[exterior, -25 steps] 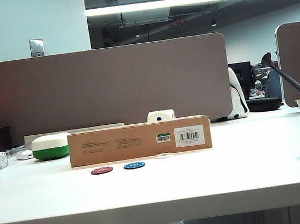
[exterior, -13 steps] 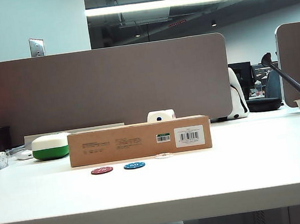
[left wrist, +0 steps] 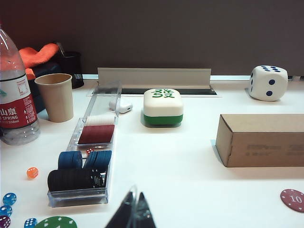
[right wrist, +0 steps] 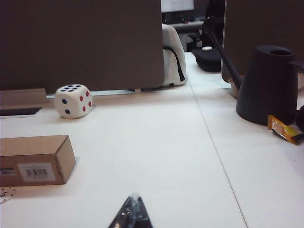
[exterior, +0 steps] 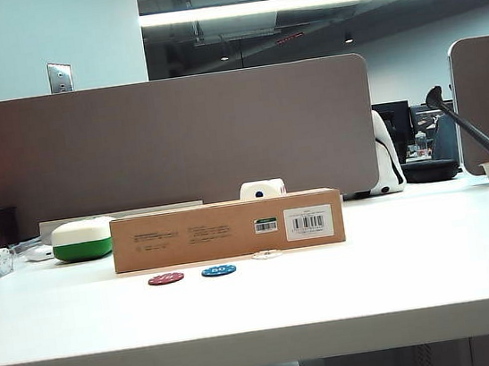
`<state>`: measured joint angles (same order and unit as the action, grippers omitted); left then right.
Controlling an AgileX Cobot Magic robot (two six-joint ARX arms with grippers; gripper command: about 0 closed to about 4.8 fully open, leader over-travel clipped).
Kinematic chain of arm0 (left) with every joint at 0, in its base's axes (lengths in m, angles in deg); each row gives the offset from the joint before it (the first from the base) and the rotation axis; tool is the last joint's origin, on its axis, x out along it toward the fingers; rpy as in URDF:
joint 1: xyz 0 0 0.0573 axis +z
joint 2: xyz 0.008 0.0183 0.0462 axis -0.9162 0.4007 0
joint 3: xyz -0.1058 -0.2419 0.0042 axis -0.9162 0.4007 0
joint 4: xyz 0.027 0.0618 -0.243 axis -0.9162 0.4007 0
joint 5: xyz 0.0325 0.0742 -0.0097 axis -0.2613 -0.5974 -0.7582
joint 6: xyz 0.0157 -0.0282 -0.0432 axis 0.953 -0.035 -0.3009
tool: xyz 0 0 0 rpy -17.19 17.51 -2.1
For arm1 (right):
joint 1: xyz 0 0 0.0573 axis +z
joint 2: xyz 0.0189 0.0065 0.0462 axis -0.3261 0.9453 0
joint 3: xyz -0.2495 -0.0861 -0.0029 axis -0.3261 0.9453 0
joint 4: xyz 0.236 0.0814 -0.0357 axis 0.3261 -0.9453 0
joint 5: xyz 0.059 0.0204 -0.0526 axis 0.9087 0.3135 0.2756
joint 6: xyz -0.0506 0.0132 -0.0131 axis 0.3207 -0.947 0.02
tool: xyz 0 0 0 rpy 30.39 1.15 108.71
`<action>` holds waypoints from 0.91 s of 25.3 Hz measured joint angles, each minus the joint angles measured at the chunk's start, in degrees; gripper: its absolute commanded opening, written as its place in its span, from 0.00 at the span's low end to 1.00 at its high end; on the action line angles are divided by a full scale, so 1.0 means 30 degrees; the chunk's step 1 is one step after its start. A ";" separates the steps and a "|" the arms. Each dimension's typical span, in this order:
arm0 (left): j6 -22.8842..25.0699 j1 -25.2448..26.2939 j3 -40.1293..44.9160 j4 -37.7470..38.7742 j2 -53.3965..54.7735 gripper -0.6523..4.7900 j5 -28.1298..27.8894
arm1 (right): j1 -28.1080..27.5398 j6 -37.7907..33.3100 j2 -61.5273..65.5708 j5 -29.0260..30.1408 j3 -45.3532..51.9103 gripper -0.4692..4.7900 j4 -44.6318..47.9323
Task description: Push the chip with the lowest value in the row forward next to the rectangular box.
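Observation:
The white chip [exterior: 266, 254] lies flat against the front face of the rectangular box [exterior: 224, 231], near its barcode end, to the right of the red chip [exterior: 165, 278] and blue chip [exterior: 218, 270] of the row. In the right wrist view the white chip [right wrist: 5, 194] shows partly beside the box [right wrist: 33, 159]. The left wrist view shows the box [left wrist: 263, 140] and the red chip [left wrist: 293, 199]. My left gripper [left wrist: 134, 199] is shut and empty, well short of the box. My right gripper [right wrist: 134, 198] is shut and empty, off the box's barcode end. Neither gripper shows in the exterior view.
A white-and-green case [left wrist: 163, 107] and a large die [left wrist: 268, 82] stand behind the box. A clear tray of stacked chips [left wrist: 90, 156], a paper cup [left wrist: 54, 97] and a water bottle [left wrist: 14, 99] sit at the left. A dark watering can [right wrist: 268, 83] stands at the right.

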<state>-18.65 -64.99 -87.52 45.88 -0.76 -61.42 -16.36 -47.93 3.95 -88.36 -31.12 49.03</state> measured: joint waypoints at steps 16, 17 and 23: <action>0.0000 0.0000 0.0000 0.0007 0.0000 0.11 0.0000 | -0.0925 -0.0044 -0.1144 0.1515 0.2739 0.08 0.0794; 0.0000 0.0000 0.0000 0.0007 0.0000 0.11 0.0000 | -0.0925 -0.0036 -0.1144 0.1508 0.2739 0.08 0.0794; 0.0000 0.0000 0.0000 0.0007 0.0000 0.11 0.0000 | -0.0918 -0.0029 -0.1137 0.1501 0.2739 0.08 0.0889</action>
<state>-18.65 -64.99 -87.52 45.90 -0.76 -61.42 -19.11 -48.01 0.54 -83.86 -22.90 51.70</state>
